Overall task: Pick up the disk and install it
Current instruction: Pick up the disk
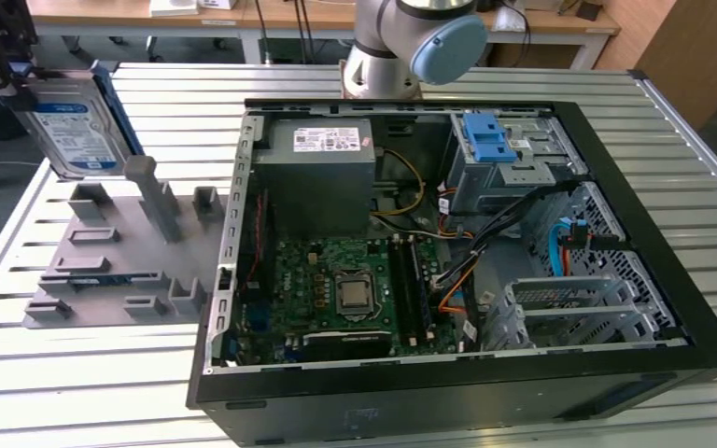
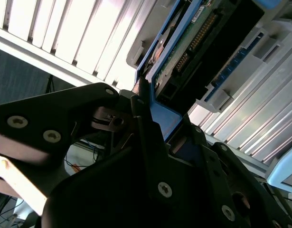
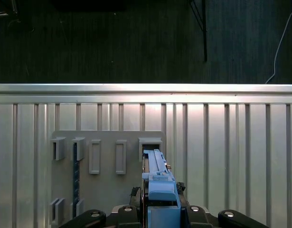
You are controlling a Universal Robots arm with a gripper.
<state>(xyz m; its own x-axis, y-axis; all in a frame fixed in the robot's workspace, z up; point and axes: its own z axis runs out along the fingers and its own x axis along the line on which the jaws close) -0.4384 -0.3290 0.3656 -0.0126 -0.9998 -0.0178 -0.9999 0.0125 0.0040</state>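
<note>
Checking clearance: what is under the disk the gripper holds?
The grey fixture plate with its slots, on the slatted table. The disk covers the spot straight below it, so contact there is hidden.

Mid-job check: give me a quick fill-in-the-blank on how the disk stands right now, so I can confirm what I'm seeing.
1. The gripper has its jaws shut on the disk, holding it ____ rather than lying flat.
2. In the exterior view the disk is off to the ____ of the open computer case, not inside it.
3. The plastic bracket round the disk's edges is coloured ____.
Missing words: upright; left; blue.
</note>
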